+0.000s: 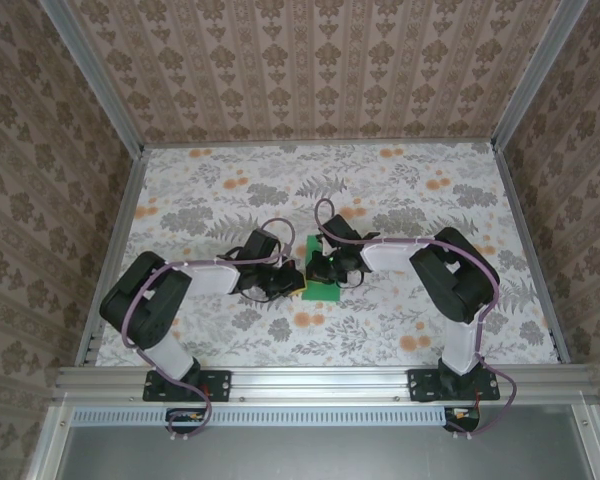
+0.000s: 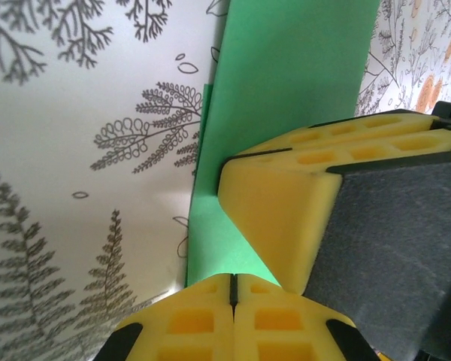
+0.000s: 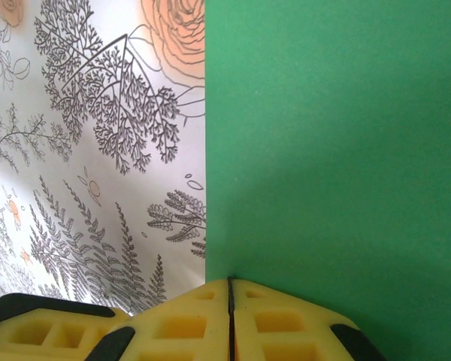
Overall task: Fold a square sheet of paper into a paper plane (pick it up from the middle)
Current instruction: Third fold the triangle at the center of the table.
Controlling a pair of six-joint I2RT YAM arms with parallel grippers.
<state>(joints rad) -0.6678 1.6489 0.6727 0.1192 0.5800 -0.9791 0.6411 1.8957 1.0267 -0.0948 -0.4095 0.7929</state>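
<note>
Green and folded narrow, the square sheet of paper (image 1: 323,272) runs twelve to six o'clock. The left gripper (image 2: 233,282) meets its nine o'clock edge and the right gripper (image 3: 229,286) reaches over it from three o'clock. Both have their pads pressed together.

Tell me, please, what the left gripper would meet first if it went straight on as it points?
Probably the green paper at its tips, then the right gripper's yellow finger just beyond; depth is unclear.

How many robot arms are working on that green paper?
2. The left arm, based near-left, has the left gripper at the green paper's left edge; the right arm, based near-right, has the right gripper on the paper's middle. None seems hidden.
</note>
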